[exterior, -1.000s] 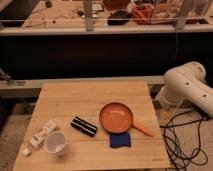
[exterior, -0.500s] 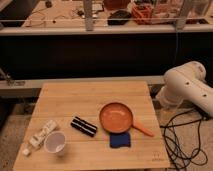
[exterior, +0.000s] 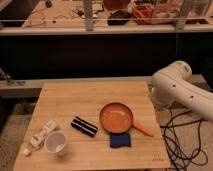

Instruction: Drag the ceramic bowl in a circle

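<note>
The ceramic bowl [exterior: 116, 118], wide, shallow and orange-brown, rests on the wooden table [exterior: 70, 102], right of the middle. My white arm [exterior: 176, 89] is folded just beyond the table's right edge, well clear of the bowl. The gripper itself is hidden behind the arm's body, and nothing is held. No part of the arm touches the bowl.
A blue sponge [exterior: 120, 141] lies just in front of the bowl, and an orange stick-like object [exterior: 143, 130] at its right. A black wrapped bar [exterior: 84, 126], a white cup [exterior: 55, 143] and a white tube [exterior: 42, 134] lie to the left. Cables [exterior: 180, 145] trail over the floor at right.
</note>
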